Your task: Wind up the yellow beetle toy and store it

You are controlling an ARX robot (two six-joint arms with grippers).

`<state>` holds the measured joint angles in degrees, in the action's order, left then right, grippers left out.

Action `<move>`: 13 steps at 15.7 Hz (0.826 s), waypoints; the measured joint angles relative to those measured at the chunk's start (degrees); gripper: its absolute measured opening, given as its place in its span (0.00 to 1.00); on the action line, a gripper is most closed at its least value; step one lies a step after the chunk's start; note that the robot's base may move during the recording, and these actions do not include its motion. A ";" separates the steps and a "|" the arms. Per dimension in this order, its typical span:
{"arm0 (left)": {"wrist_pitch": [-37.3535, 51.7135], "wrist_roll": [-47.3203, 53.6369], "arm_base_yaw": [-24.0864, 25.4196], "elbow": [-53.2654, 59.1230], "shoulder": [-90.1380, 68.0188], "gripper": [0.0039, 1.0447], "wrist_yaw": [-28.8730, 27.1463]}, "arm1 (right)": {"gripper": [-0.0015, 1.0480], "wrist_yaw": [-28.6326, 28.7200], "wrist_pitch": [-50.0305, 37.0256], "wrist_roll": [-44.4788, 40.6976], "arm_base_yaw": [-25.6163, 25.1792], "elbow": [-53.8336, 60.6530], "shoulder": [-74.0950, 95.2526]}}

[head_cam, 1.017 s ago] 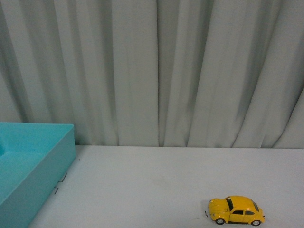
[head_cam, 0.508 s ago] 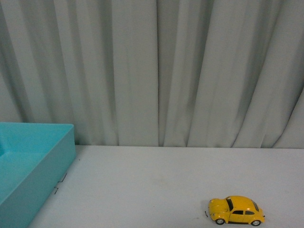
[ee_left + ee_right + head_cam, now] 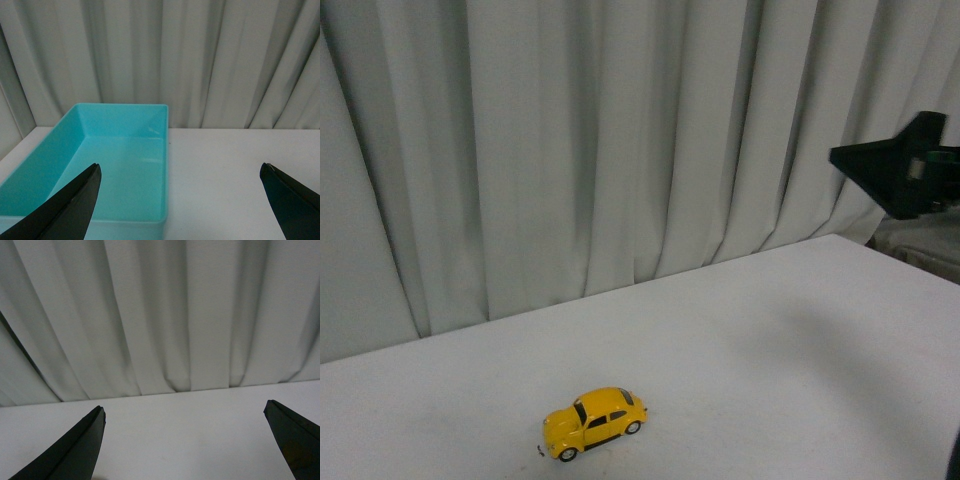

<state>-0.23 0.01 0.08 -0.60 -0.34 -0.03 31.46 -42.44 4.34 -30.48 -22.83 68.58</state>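
Observation:
The yellow beetle toy (image 3: 592,422) stands on its wheels on the white table (image 3: 770,330), low and left of centre in the front view. A sliver of it shows at the bottom edge of the right wrist view. My left gripper (image 3: 180,172) is open, its black fingers (image 3: 70,210) wide apart over the near end of a teal box (image 3: 122,120) and the bare table beside it. My right gripper (image 3: 184,412) is open too, with white table and curtain between its fingers (image 3: 70,450). Nothing is held.
A grey pleated curtain (image 3: 620,140) closes off the far side of the table. A dark pointed part of an arm (image 3: 900,165) juts in at the right edge of the front view. The teal box looks to hold nothing.
The front view has swung: the toy now sits left of centre instead of at the lower right, the teal box has left that view, and a dark arm part has appeared at the right.

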 joint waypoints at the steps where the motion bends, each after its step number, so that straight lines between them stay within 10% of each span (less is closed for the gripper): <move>1: 0.02 0.00 0.00 0.00 0.00 0.94 -0.02 | 0.94 -0.35 -0.07 -1.27 2.95 -4.72 6.27; 6: 0.02 0.00 0.00 0.00 0.00 0.94 -0.02 | 0.94 7.93 16.94 -21.33 15.93 -29.11 32.13; 13: 0.02 0.00 0.00 0.00 0.00 0.94 -0.02 | 0.94 15.78 60.85 -66.51 19.30 -48.78 47.87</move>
<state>-0.21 0.01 0.08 -0.60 -0.34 -0.05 47.24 18.41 -62.17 -11.18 -71.61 116.44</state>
